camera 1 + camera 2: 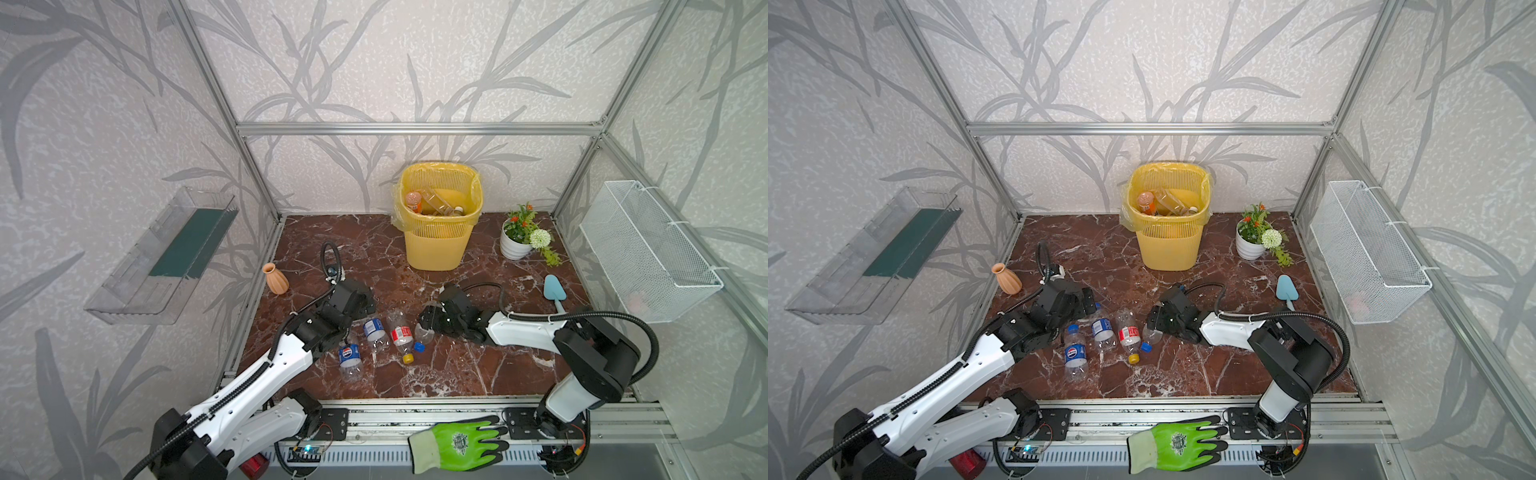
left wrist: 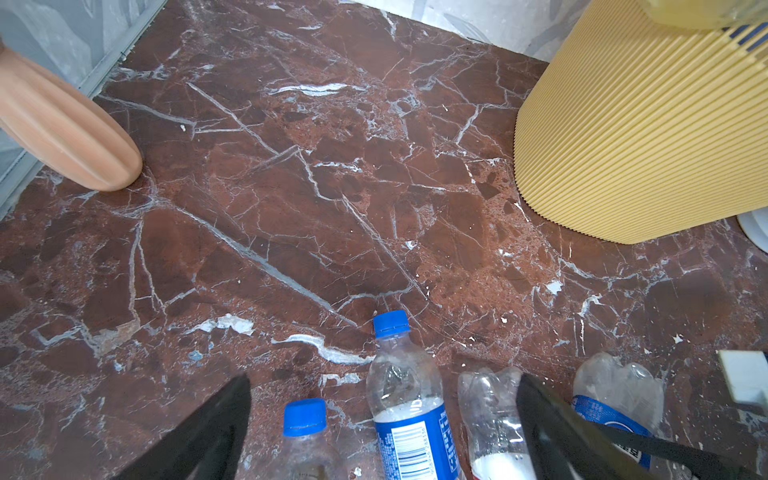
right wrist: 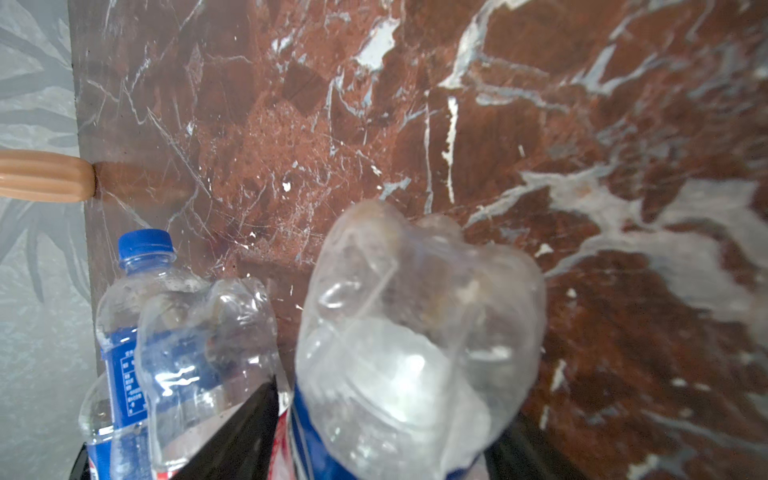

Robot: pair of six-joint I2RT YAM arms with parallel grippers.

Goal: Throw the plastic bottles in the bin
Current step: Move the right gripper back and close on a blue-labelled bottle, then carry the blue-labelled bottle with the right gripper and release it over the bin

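**Four bottles on the worktop, one between the right fingers**

Four plastic bottles (image 1: 1102, 330) are seen lying side by side on the red-brown worktop (image 1: 457, 374). They are in front of the bin (image 1: 436, 245) and well apart from it. Other bottles (image 1: 434, 202) are seen inside the bin, one of them with an orange label.

The clear bottle (image 3: 415, 332) is found straight in front of the bin. The right fingers (image 3: 249, 432) are placed one on each side of it, close against it. Whether it is squeezed tight cannot be told.

Three more bottles are laid in a row, in front of the bin and to its left. They are the red-label bottle (image 1: 401, 334) with a yellow cap, the blue-label bottle (image 1: 376, 332) and the Pepsi bottle (image 1: 349, 357). The Pepsi bottle is the furthest from the bin.

The left fingers (image 2: 216, 428) are spread wide and nothing is held in them. They are seen in front of the bin and to its left, by the top ends of the Pepsi bottle and the blue-label bottle. Both blue caps are seen between them in the left wrist view.

An orange vase (image 1: 275, 279) is stood left of the bin, by the side wall. A white flower pot (image 1: 515, 243) is stood just right of the bin. A small blue shovel (image 1: 555, 291) is laid right of the bin and nearer the front. A green glove (image 1: 457, 446) is laid on the rail, far in front of the bin.
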